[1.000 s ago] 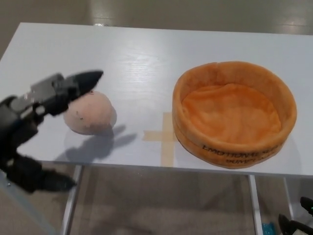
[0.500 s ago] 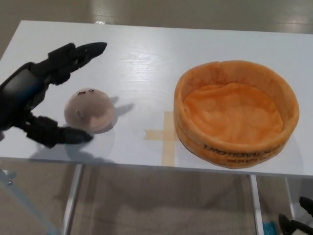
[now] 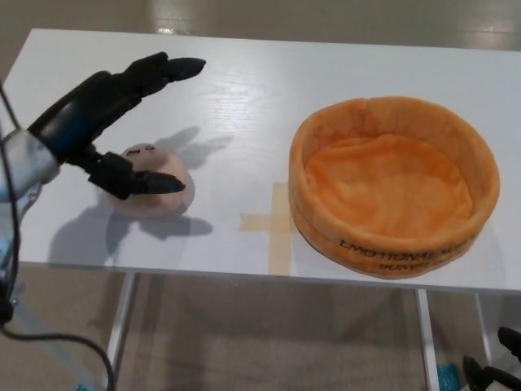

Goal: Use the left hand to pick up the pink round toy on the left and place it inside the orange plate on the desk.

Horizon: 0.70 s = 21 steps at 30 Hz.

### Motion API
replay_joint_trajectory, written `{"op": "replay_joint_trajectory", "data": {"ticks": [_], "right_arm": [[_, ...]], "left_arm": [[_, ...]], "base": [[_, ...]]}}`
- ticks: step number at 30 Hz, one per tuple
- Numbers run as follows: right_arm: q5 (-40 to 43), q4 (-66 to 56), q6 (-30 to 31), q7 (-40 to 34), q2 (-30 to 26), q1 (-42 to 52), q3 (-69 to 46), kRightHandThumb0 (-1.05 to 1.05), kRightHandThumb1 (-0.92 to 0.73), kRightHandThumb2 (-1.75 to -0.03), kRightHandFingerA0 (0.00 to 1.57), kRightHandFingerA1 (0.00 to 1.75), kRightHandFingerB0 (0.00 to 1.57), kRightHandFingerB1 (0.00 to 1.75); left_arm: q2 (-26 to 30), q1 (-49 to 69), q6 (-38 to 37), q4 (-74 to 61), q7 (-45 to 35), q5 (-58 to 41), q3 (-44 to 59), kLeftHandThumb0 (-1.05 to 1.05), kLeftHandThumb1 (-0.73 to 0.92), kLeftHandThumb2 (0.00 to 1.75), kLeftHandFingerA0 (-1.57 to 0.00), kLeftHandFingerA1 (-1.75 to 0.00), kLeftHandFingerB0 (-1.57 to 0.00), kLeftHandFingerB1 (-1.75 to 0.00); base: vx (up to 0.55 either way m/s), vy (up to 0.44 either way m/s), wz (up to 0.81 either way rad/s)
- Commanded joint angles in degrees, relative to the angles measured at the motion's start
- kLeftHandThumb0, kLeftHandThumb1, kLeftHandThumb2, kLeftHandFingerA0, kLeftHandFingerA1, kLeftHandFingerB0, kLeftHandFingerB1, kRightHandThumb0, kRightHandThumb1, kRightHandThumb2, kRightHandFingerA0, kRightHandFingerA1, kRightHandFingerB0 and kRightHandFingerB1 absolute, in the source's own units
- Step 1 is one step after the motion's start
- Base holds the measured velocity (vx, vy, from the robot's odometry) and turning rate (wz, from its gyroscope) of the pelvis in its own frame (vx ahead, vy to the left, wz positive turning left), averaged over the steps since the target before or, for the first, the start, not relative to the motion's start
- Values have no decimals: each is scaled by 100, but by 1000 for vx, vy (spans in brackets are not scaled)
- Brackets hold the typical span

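**Left hand spread over the pink toy, plate waiting to the right**

We see our left hand reaching in from the left edge, above the white surface. Its fingers stretch out toward the far side, and the thumb points right, lower down, so the hand is spread wide and holds nothing. The pink round toy lies on the surface under the hand, on the left side. The thumb crosses in front of the toy; we cannot tell whether it touches it. The fingers are clearly apart from the toy, and their shadow falls on the surface just beyond it.

The orange plate sits on the right side of the surface, well apart from the toy. It is a soft round dish with a raised rim and dark lettering on its near wall. Between toy and plate a cross of tan tape is stuck to the surface. Of our right hand only the fingertips show, in the bottom right corner.
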Motion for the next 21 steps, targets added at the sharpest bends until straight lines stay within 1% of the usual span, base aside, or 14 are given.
{"op": "replay_joint_trajectory", "data": {"ticks": [1, 2, 5, 6, 8, 9, 11, 12, 13, 15, 16, 17, 20, 21], "right_arm": [[107, 51, -19, 86, 23, 132, -19, -28, -35, -95, 26, 67, 16, 60], [107, 48, -33, 74, 27, 139, -20, -27, -42, -77, 20, 81, 17, 65], [80, 57, 26, 61, 16, 128, 4, -25, -33, -93, 25, 66, 17, 60], [85, 57, 19, 72, 16, 133, 0, -27, -43, -76, 20, 76, 15, 64], [45, 52, -2, 28, 15, 144, 35, -31, -43, -77, 20, 76, 16, 65], [78, 50, 17, 55, 21, 137, 8, -28, -34, -94, 24, 66, 16, 60], [143, 49, 49, 115, 30, 125, -42, -28, -34, -94, 24, 66, 16, 60], [139, 46, 58, 110, 31, 119, -38, -30, -43, -77, 16, 81, 15, 64], [123, 43, 34, 83, 33, 120, -28, -28, -35, -94, 25, 66, 16, 59], [174, 38, 35, 115, 47, 108, -74, -27, -35, -94, 23, 66, 15, 59], [195, 39, 46, 135, 51, 103, -91, -27, -35, -94, 23, 66, 15, 59], [151, 38, 36, 90, 45, 105, -57, -27, -34, -95, 27, 67, 16, 60], [55, 50, 65, 40, 17, 105, 23, -27, -34, -94, 27, 68, 17, 60], [66, 54, 63, 55, 10, 107, 20, -30, -42, -77, 18, 86, 14, 67]], "left_arm": [[-61, -844, -219, 1651, 1772, 1982, -1085, -51, 39, 54, 0, -20, -11, -28], [-59, -886, -208, 1814, 1902, 2064, -1215, -48, 32, 71, 0, -18, -8, -33], [-68, -950, -123, 2154, 2066, 2146, -1452, -50, 40, 55, 0, -20, -13, -29], [-67, -952, -126, 2196, 2102, 2159, -1482, -48, 41, 53, 0, -23, -13, -29], [-71, -959, -112, 2390, 2237, 2181, -1614, -48, 35, 67, -4, -17, -10, -35], [-78, -940, -112, 2478, 2266, 2181, -1649, -48, 35, 66, -5, -18, -10, -36], [-93, -943, -147, 2647, 2336, 2173, -1725, -48, 35, 66, -5, -18, -10, -36], [-103, -956, -173, 2729, 2408, 2184, -1770, -49, 35, 65, -6, -20, -11, -37], [-115, -937, -162, 2767, 2427, 2194, -1799, -46, 36, 62, -7, -25, -12, -36], [-138, -921, -168, 2865, 2491, 2247, -1897, -25, 32, 85, 0, -49, 0, -46], [-141, -928, -179, 2890, 2513, 2261, -1918, -25, 32, 85, 0, -49, 0, -46], [-143, -909, -204, 2902, 2560, 2295, -1955, -40, 44, 61, -12, -33, -17, -34], [-154, -869, -233, 2945, 2708, 2435, -2101, -41, 47, 65, -21, -36, -23, -35], [-176, -829, -411, 2993, 2610, 2292, -2016, -25, 61, 59, -59, -43, -43, -34]], "base": [[0, 0, 0], [0, 0, 0], [0, 0, 0], [0, 0, 0], [0, 0, 0], [0, 0, 0], [0, 0, 0], [0, 0, 0], [0, 0, 0], [0, 0, 0], [0, 0, 0], [0, 0, 0], [0, 0, 0], [0, 0, 0]]}}
